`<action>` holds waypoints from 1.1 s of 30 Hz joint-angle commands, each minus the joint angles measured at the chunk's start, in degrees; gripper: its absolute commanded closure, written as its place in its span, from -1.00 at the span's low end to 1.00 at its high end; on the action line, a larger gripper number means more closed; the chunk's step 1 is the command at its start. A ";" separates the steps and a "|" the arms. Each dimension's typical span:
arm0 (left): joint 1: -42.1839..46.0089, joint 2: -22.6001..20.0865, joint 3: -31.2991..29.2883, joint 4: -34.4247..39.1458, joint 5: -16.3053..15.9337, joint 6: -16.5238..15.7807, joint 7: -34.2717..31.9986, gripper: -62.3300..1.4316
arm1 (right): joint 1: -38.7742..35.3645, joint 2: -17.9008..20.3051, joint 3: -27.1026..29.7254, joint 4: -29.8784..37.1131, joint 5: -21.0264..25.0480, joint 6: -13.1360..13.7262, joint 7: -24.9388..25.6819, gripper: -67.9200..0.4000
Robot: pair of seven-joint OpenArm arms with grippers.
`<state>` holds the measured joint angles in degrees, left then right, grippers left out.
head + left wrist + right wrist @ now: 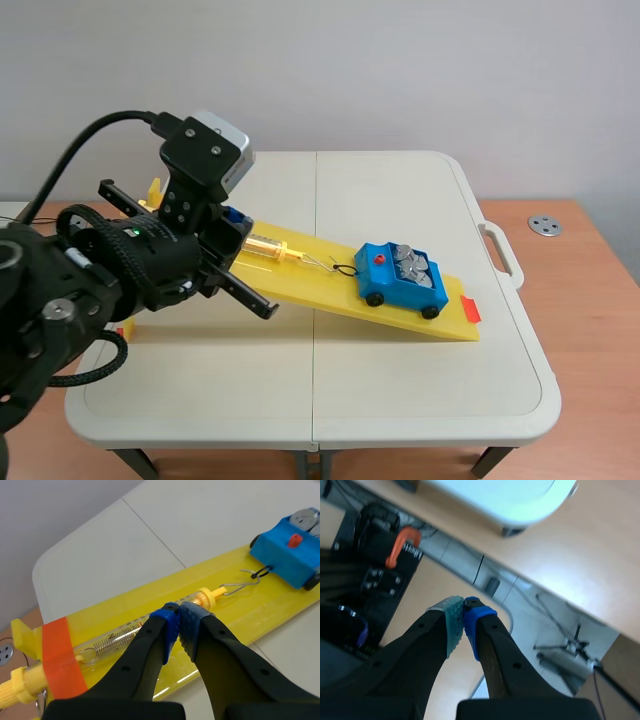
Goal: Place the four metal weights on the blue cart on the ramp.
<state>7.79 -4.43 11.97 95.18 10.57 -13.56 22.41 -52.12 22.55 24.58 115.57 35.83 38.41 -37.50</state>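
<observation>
The blue cart (400, 280) sits near the low end of the yellow ramp (310, 287), which lies slanted across the white desk (400, 390). The metal weights (412, 264) lie as a cluster of silvery discs in the cart's open top, so the loading looks done, though I cannot count all four from here.

The cart probably does not roll off because a wire hook (240, 586) catches the loop at its front. The hook belongs to a clear spring scale (120, 637) lying along the ramp toward its high end, where a band of orange tape (60, 655) crosses the ramp beside the scale's ring.

The left pincer (178, 615) is closed, its blue tips pressed together with nothing between them, poised right over the scale's tube. Whether it touches the tube is unclear.

The right pincer (463, 617) is also closed on nothing, hanging off to the side above the desk's level, likely parked out of the way.
</observation>
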 commanded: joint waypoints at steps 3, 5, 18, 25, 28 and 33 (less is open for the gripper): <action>5.92 -3.26 -1.49 15.80 -6.47 2.32 -4.17 0.86 | 5.40 1.55 1.03 4.22 2.99 1.95 9.14 0.97; 9.14 -4.39 -1.57 18.95 -8.09 2.29 -2.84 0.86 | 7.04 1.40 1.03 4.22 2.99 1.95 10.91 0.97; 29.77 -5.31 -3.98 35.43 -14.91 1.86 2.97 0.61 | 17.94 -7.19 0.81 4.22 3.13 2.54 14.47 0.81; 32.06 -5.14 -3.98 35.43 -14.88 1.86 1.11 -0.38 | 22.38 -7.98 -4.55 4.15 3.23 3.96 13.88 -0.04; 32.06 -5.14 -3.98 35.43 -14.86 1.88 -0.52 -0.85 | 23.41 -7.98 -7.67 4.13 3.19 3.13 14.01 -0.51; 32.04 -5.14 -3.98 35.43 -14.21 2.49 -1.84 -1.00 | 23.41 -7.98 -10.82 4.04 1.86 -2.10 14.34 -0.95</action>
<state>40.47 -9.54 8.84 127.11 -1.91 -13.52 28.32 -29.71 12.71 12.40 115.57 35.46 37.78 -29.87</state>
